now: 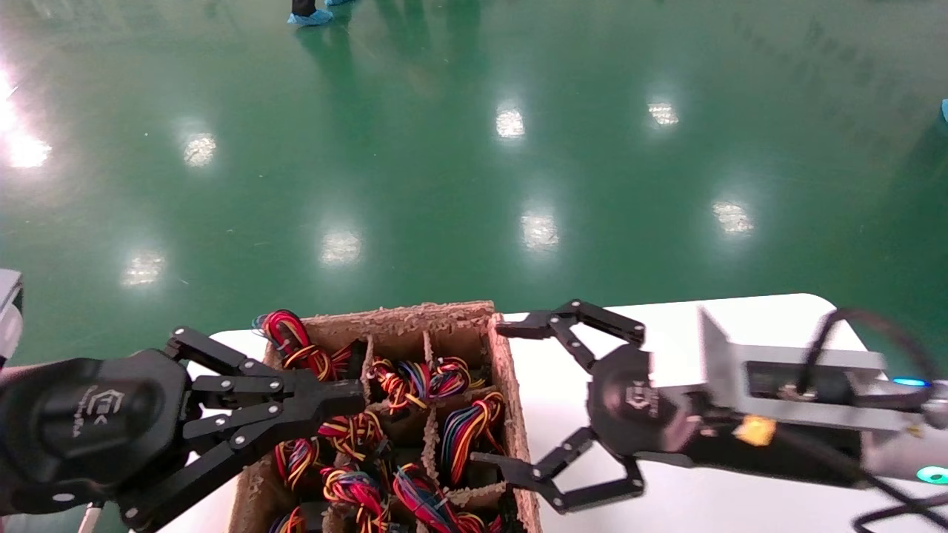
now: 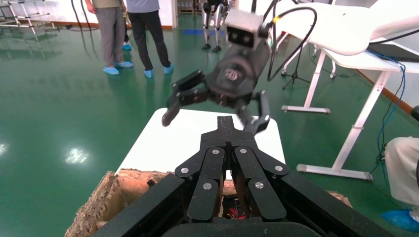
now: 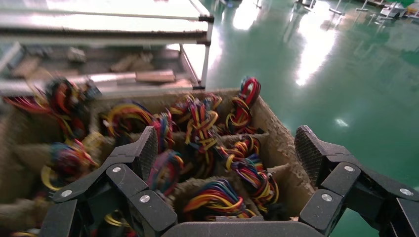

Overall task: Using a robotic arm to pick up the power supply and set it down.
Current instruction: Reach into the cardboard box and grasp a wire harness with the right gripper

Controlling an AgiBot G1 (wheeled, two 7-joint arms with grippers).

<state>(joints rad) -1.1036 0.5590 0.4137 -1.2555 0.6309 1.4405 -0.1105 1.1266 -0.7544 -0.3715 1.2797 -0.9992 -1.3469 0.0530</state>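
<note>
Reaching over the left side of the cardboard box (image 1: 511,385), your left gripper (image 1: 348,400) had its fingers pressed together and held nothing, its tip above the wire bundles. The power supplies (image 1: 463,426) sat down in the box's divided cells, only their looped red, yellow and blue wires (image 3: 217,197) showing; no metal case was visible. To the right, your right gripper (image 1: 511,400) hung just beside the box's right wall with its fingers spread wide and empty, facing the cells. You looked to be at the approach step, nothing picked yet. The next move probably called for lowering the right gripper into one cell and closing on a unit beneath its wires. The cardboard dividers left little room, while the white surface (image 1: 740,318) to the right offered open space for setting down.
</note>
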